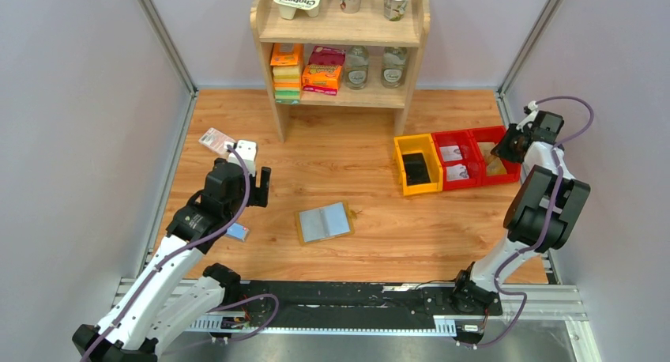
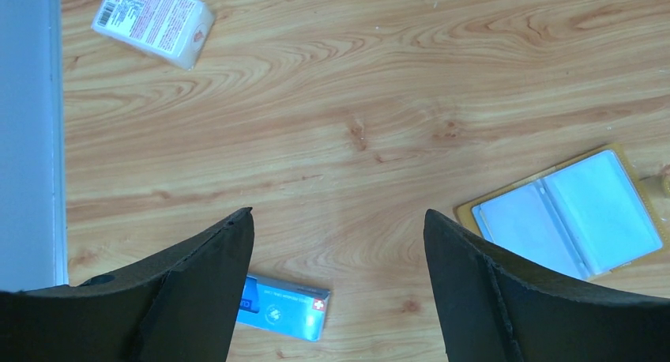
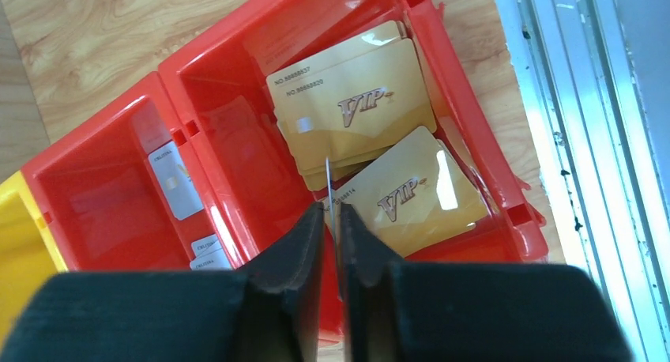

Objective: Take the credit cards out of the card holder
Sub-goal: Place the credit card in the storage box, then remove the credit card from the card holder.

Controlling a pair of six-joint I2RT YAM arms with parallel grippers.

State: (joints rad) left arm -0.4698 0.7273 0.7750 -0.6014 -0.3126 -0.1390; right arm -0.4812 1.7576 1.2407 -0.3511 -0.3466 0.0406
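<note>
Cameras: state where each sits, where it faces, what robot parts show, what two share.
Top external: above, behind the arms, facing down on the table; both arms show.
Left wrist: on the left arm, facing down at the card holder; open left jaws show.
Right wrist: on the right arm, facing down into a red bin; right jaws pinch a card.
Shared: top and left wrist both show the card holder.

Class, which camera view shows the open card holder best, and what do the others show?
Top external: the card holder lies whole and unobstructed. Left wrist shows it larger, but a finger hides one corner. Right wrist misses it.
</note>
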